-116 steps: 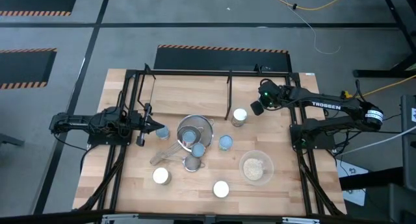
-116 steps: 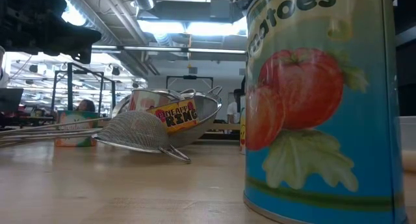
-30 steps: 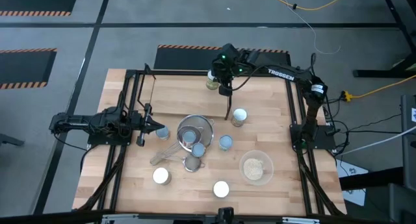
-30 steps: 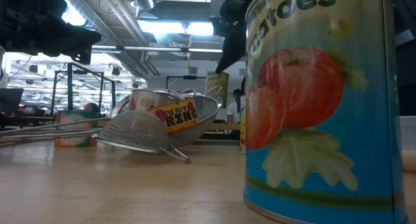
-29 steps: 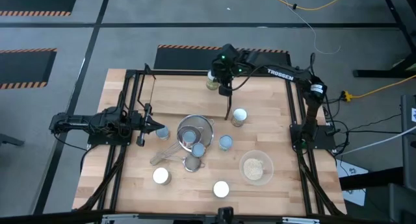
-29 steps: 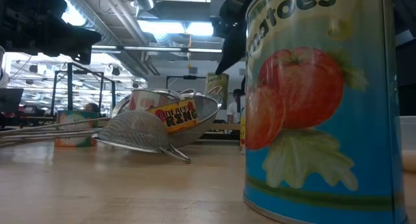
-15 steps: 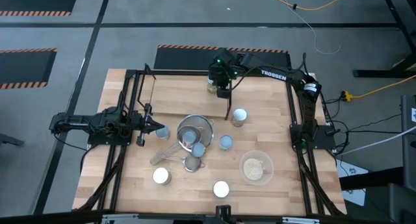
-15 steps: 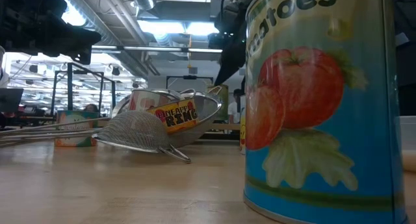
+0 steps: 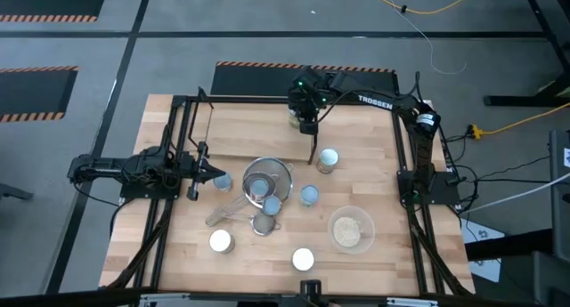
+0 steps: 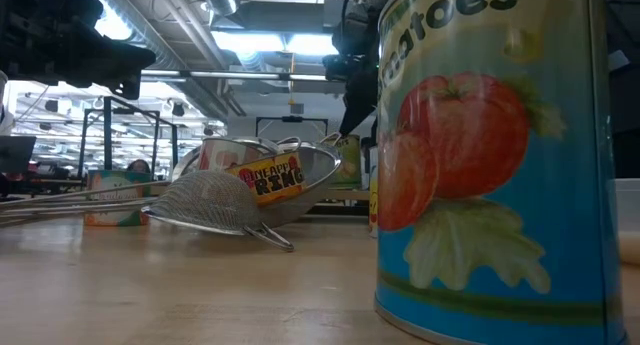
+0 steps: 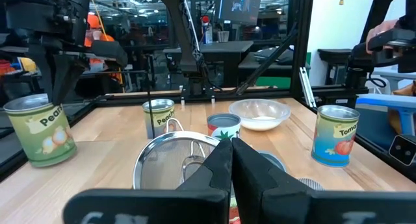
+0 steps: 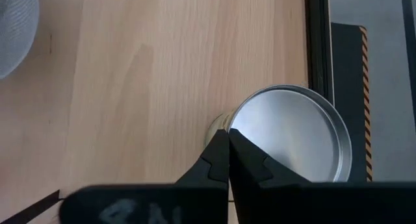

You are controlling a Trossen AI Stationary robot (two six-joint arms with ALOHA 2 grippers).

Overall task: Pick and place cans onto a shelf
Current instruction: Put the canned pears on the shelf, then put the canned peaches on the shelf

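Observation:
My right gripper (image 9: 304,120) reaches over the far middle of the table and is shut on an olive can with a silver top (image 12: 289,136), also seen in the left wrist view (image 11: 39,130). The can stands upright on the light board (image 9: 249,129) of the black rod shelf (image 9: 207,120). Other cans stand on the table: a cream-topped one (image 9: 327,160), blue-topped ones (image 9: 309,195) (image 9: 223,181), white-topped ones (image 9: 221,242) (image 9: 303,259). My left gripper (image 9: 212,174) waits shut at the table's left, beside the blue-topped can. My right gripper meets the can at the rim of its top (image 12: 229,125), at one edge of the lid. The fingers (image 12: 218,156) stand almost together and come from above, pointing down. They hide the exact hold. The can stands upright, its bottom on the board (image 11: 45,160).
Three mesh strainers (image 9: 267,177) (image 9: 264,222) lie mid-table, with a can (image 9: 272,205) between them. A glass bowl of beige stuff (image 9: 350,229) stands near right. A shelf upright (image 9: 312,138) rises just near of my right gripper. A tomato can (image 10: 490,155) stands right at the low camera.
My right gripper has gone up and across to the table's far middle with the olive can. The can was lifted clear above the shelf a second ago and now stands low on the board. The left arm has kept still.

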